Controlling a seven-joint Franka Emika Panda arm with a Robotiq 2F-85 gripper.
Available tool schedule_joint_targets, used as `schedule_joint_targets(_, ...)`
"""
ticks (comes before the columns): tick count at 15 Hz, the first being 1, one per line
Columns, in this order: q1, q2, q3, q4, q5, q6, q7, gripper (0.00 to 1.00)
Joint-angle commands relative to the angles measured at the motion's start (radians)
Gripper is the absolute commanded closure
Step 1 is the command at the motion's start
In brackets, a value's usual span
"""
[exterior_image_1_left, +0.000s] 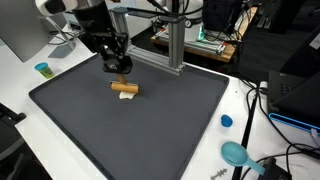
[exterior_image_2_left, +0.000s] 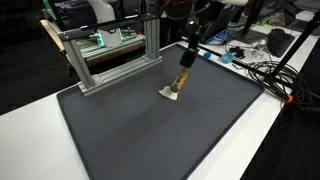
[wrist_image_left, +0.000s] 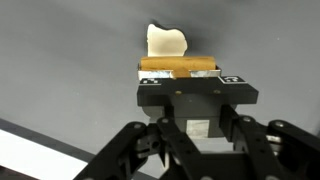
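Hand: your gripper (wrist_image_left: 190, 78) has its jaws closed in on the stick (wrist_image_left: 178, 66); they are drawn in, not spread.
Grip: in the wrist view the brown stick lies crosswise beyond the fingertips, its handle held between the 2 pads (wrist_image_left: 150, 79).
Hand position: in both exterior views your gripper (exterior_image_1_left: 119, 72) (exterior_image_2_left: 187, 62) points down over the far part of the mat (exterior_image_1_left: 120, 135), directly above the stick.
Stick: it is held in the gripper near the far edge of the mat (exterior_image_2_left: 150, 135), just in front of the frame (exterior_image_1_left: 176, 50); in an exterior view it reads as a short brown bar (exterior_image_1_left: 125, 88).
Lift: you cannot tell from these views whether the stick (exterior_image_2_left: 181, 80) rests on the mat or is raised off it.
Cream piece: a pale piece (wrist_image_left: 167, 40) touches the stick on the side away from your wrist. Whether it is joined to the stick cannot be told.
Frame: a metal frame (exterior_image_2_left: 105, 55) stands along the far edge of the mat, near the hand but apart from it.
Around: 1 blue cup (exterior_image_1_left: 42, 69), 1 blue cap (exterior_image_1_left: 226, 121) and 1 teal scoop (exterior_image_1_left: 236, 153) lie off the mat, well apart from the hand.
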Motion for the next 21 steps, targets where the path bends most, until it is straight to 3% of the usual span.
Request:
schedule_joint_targets(1,-0.014,-0.006,-0.033,-0.017,0.065,0.009,0.132,0.79)
schedule_joint_targets(2,-0.014,-0.005,-0.039,-0.019,0.071,0.016,0.159,0.79)
schedule_joint_targets(3,-0.004,0.01,-0.035,-0.003,0.037,-0.001,0.105,0.54)
schedule_joint_targets(4,-0.008,0.012,-0.04,-0.005,0.043,0.003,0.123,0.54)
schedule_joint_targets(5,-0.002,0.024,-0.044,0.009,0.036,-0.011,0.142,0.79)
schedule_joint_targets(11,0.037,0.12,-0.062,0.058,-0.017,-0.046,0.181,0.79)
schedule_joint_targets(21,-0.01,0.214,-0.045,0.141,0.035,-0.194,0.095,0.79)
